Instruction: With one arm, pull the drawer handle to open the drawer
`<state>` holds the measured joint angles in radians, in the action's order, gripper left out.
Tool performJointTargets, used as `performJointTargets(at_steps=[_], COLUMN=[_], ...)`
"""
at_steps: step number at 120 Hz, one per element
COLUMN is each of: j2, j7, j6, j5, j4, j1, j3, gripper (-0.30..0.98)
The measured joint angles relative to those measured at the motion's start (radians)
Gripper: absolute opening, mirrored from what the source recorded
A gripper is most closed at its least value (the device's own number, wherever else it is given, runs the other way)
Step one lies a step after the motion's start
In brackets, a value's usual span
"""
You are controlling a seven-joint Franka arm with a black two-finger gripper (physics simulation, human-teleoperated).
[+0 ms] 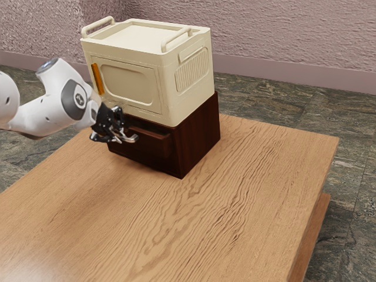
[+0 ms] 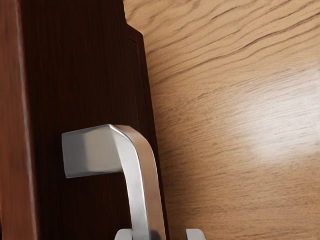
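In the exterior view my gripper (image 1: 111, 124) is at the front of the dark wooden cabinet (image 1: 200, 134), by the silver handle (image 1: 130, 140) of its drawer (image 1: 151, 145). The wrist view has the bent metal handle (image 2: 136, 165) running between the two fingertips of my gripper (image 2: 160, 234). These stand apart: one is close against or beside the bar, and a gap separates the other from it. The dark drawer front (image 2: 75, 90) lies behind the handle. How far the drawer stands out of the cabinet, I cannot tell.
A cream box (image 1: 138, 76) with two top handles and an orange door handle (image 1: 97, 79) sits on the cabinet. Both rest on a wooden table (image 1: 235, 194), whose surface stretches in front of the drawer and toward the exterior view's right.
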<state>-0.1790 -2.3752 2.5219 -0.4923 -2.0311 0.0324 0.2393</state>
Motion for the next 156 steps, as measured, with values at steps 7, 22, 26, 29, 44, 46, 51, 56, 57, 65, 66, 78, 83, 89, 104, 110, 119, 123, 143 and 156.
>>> performJointTargets(at_steps=[7,22,26,29,44,46,51,56,57,65,66,78,83,89,104,110,119,123,143,156], j2=[0.045,0.098,0.102,0.109,0.137,0.142,0.150,0.159,0.161,0.183,0.188,0.242,0.255,0.262,0.276,0.287,0.299,0.301,0.308,0.312], j7=[-0.010,-0.028,-0.033,-0.037,-0.053,-0.055,-0.059,-0.063,-0.064,-0.070,-0.070,-0.078,-0.081,-0.084,-0.090,-0.092,-0.095,-0.097,-0.101,-0.103], j6=[0.000,0.000,0.000,0.000,0.001,0.001,0.000,0.000,0.000,-0.001,-0.001,-0.001,-0.001,-0.002,-0.002,-0.002,-0.002,-0.002,-0.003,-0.003], j5=[0.001,0.003,0.003,0.003,0.002,0.002,0.003,0.003,0.004,0.004,0.004,0.006,0.007,0.008,0.009,0.009,0.009,0.010,0.010,0.010], j4=[-0.046,-0.113,-0.121,-0.130,-0.168,-0.175,-0.188,-0.200,-0.203,-0.227,-0.231,-0.280,-0.295,-0.307,-0.330,-0.341,-0.354,-0.357,-0.363,-0.365], j1=[-0.001,-0.004,-0.004,-0.004,-0.007,-0.009,-0.012,-0.015,-0.016,-0.018,-0.017,-0.025,-0.031,-0.035,-0.041,-0.040,-0.039,-0.039,-0.040,-0.040], j3=[0.001,0.002,0.003,0.005,0.009,0.009,0.009,0.010,0.010,0.013,0.014,0.015,0.016,0.020,0.029,0.032,0.038,0.040,0.043,0.054], gripper=[0.02,-0.01,-0.01,-0.01,0.00,0.00,0.01,0.01,0.02,0.02,0.02,0.02,0.02,0.02,0.03,0.03,0.03,0.03,0.07,0.16])
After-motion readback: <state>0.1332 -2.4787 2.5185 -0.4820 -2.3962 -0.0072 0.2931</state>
